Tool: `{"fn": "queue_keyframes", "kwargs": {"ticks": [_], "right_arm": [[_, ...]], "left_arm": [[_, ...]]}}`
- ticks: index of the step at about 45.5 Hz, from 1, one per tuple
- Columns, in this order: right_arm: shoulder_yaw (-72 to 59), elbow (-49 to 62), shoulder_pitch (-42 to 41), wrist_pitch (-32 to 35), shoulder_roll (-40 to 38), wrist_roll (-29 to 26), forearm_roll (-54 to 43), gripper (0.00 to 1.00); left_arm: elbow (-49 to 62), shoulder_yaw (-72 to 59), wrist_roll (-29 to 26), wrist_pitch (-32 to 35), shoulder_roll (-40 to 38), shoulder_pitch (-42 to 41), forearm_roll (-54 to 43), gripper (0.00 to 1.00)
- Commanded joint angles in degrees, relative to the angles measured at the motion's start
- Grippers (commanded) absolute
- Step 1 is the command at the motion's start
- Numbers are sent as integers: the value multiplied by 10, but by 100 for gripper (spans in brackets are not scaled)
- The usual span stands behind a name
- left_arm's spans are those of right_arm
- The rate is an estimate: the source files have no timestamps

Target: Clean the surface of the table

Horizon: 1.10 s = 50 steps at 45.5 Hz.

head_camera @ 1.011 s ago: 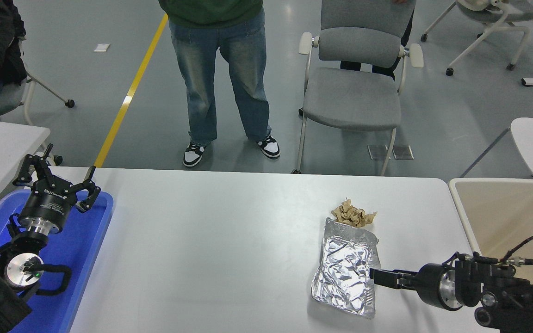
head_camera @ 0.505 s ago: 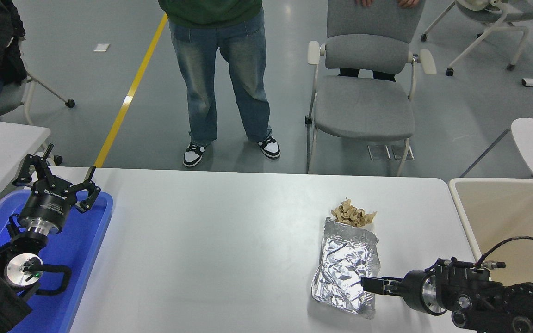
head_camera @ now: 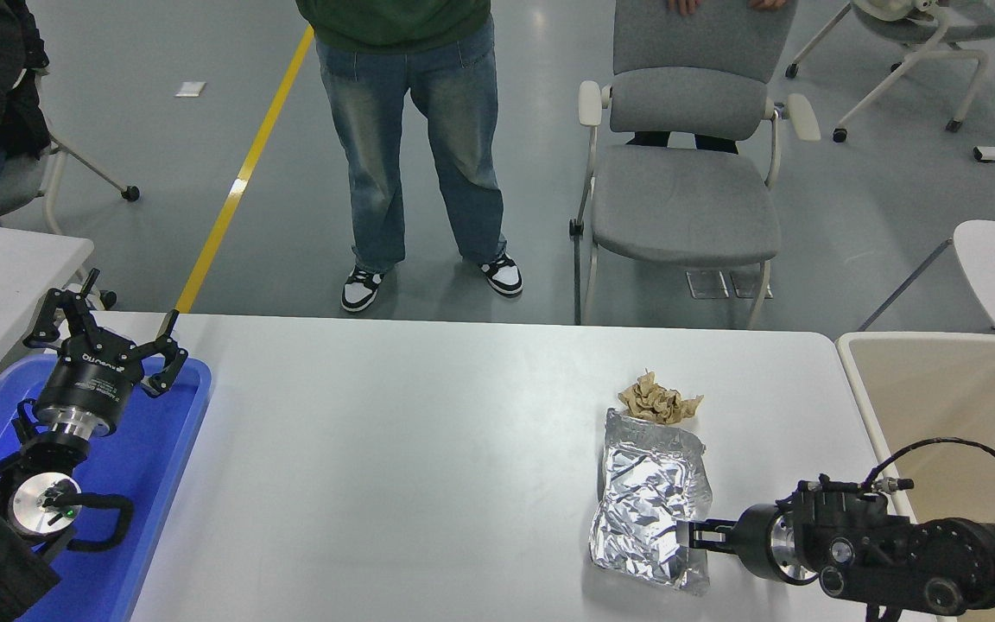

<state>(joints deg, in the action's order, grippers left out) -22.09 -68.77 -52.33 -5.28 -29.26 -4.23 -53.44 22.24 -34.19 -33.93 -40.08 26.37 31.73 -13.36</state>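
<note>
Table surface (head_camera: 428, 466): smooth, white; right pincer (head_camera: 689, 536) clenched on crinkled foil bag (head_camera: 649, 505).

A foil bag (head_camera: 649, 501) lies on the table (head_camera: 394, 458), toward its right and near side. A wad of crumpled paper (head_camera: 658, 401) sits just behind the bag, touching its far end. The right gripper (head_camera: 687, 535) comes in from the right edge and meets the bag's near right side. A bin (head_camera: 938, 389) stands beside the table's right end. At the left end a tray (head_camera: 152, 458) lies under the left gripper (head_camera: 104, 341). Beyond the far edge, a person (head_camera: 411, 130) stands left of a chair (head_camera: 687, 173).
</note>
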Motion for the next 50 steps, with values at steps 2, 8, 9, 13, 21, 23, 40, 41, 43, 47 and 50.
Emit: {"fn": "queue_keyframes", "kwargs": {"ticks": [2,8,9,13,21,23,40,41,43,47,50], "right_arm": [[1,-42,-41,15,-34,-2,40,0],[1,-70,-66,26,-72,-1,55,0],[1,-73,-70,28,-78,0,56,0],[1,-89,-84,40,-108,0,57,0],[6,-145,-107,56,-184,1,57,0],[6,-158,-116,66,-206,2,57,0],[50,-203,-237,230,-396,3,57,0],[56,-203,-242,242,-405,3,57,0],[64,-203,-254,265,-421,3,57,0],[75,-203,-276,307,-450,3,57,0],[77,-203,-289,327,-466,3,57,0]], "left_arm": [[0,0,0,0,0,0,0,100],[0,0,0,0,0,0,0,100],[0,0,0,0,0,0,0,100],[0,0,0,0,0,0,0,100],[0,0,0,0,0,0,0,100],[0,0,0,0,0,0,0,100],[0,0,0,0,0,0,0,100],[0,0,0,0,0,0,0,100],[0,0,0,0,0,0,0,100],[0,0,0,0,0,0,0,100],[0,0,0,0,0,0,0,100]]}}
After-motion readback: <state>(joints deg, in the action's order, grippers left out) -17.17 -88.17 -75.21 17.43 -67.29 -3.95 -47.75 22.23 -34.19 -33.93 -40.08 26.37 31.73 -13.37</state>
